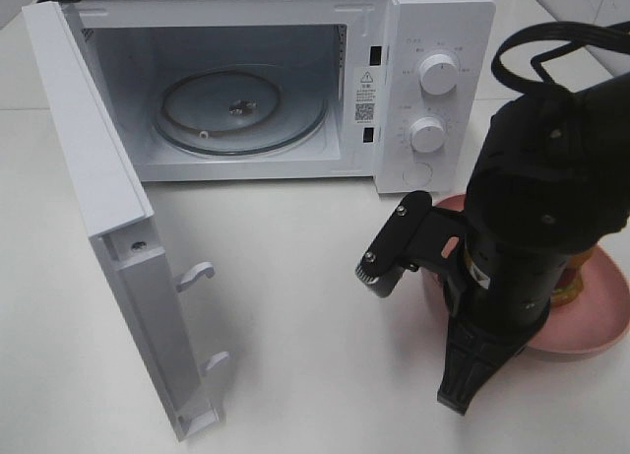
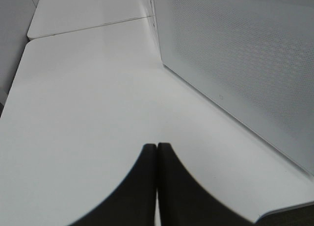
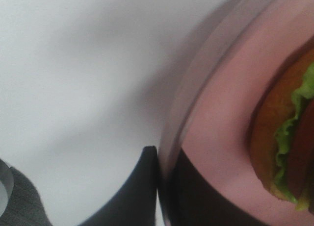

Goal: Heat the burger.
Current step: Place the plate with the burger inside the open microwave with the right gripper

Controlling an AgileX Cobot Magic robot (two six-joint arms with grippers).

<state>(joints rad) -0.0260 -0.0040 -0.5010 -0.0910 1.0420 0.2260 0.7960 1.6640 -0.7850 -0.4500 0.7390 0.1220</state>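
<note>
The burger, with golden bun and green lettuce, lies on a pink plate. In the exterior high view only a sliver of the burger shows on the plate behind my right arm. My right gripper is shut on the plate's rim, one finger outside it and one inside. From above, the right gripper points at the near left edge of the plate. My left gripper is shut and empty over bare table beside a perforated white panel.
The white microwave stands at the back with its door swung open to the left and a glass turntable inside. The perforated white panel stands close to my left gripper. White tabletop lies in front of the cavity.
</note>
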